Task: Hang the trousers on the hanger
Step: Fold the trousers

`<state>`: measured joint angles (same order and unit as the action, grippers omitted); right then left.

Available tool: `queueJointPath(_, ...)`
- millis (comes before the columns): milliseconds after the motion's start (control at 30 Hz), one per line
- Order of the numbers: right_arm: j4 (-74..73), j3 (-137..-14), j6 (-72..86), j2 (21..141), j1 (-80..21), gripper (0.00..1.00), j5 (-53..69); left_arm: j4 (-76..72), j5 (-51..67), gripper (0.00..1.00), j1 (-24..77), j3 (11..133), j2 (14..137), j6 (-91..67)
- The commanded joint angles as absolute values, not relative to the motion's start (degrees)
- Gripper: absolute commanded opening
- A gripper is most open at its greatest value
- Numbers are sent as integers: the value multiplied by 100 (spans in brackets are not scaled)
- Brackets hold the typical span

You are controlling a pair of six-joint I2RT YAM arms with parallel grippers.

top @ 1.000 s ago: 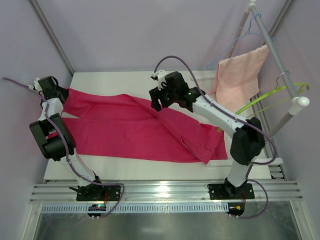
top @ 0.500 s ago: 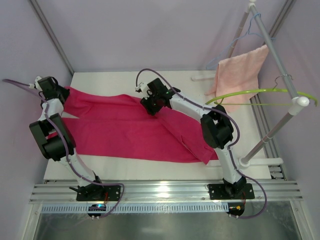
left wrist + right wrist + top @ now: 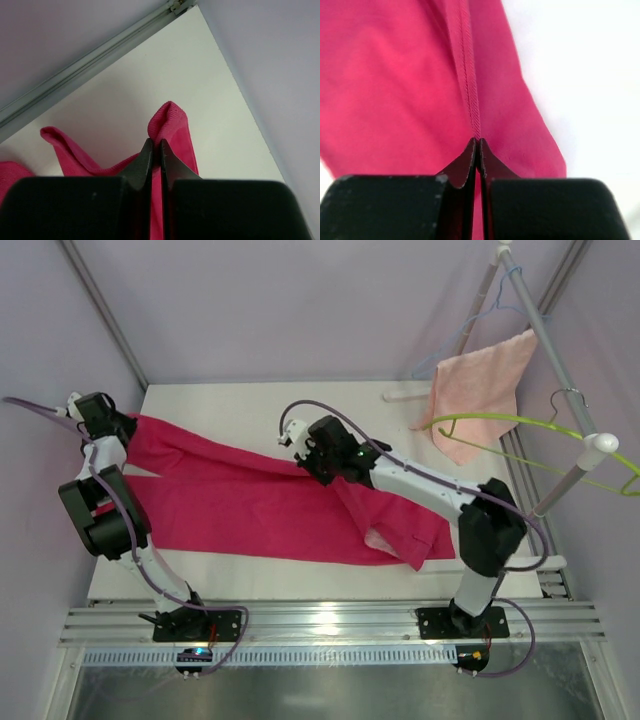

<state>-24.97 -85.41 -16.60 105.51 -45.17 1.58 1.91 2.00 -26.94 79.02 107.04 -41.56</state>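
Observation:
The magenta trousers lie spread over the white table from far left to near right. My left gripper is at the table's far-left corner, shut on a fold of the trousers' edge, with the cloth pinched between its fingertips. My right gripper is over the middle of the trousers, shut on a raised seam that runs straight into its fingertips. The lime-green hanger hangs from the rack at the right, above the table's right edge and apart from both grippers.
A salmon-pink towel hangs from the slanted rack pole. A thin light-blue wire hanger hangs behind it. The bare table shows beyond the trousers. Walls close in on the left and right.
My right gripper came down on the middle of the trousers and shut on the seam, drawing the cloth into a ridge. The green hanger swung on the rack. The left gripper held still.

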Motion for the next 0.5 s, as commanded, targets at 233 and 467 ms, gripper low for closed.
queueJointPath(233, -1398, -6312, -600, 9202, -5580, 4, 334, 456, -509, 1, -2804, 7543, 10512, -4447)
queueJointPath(467, -519, -5213, -54, 9360, -5836, 4, 694, 703, -721, 21, -2795, 6944, 9880, -4807)
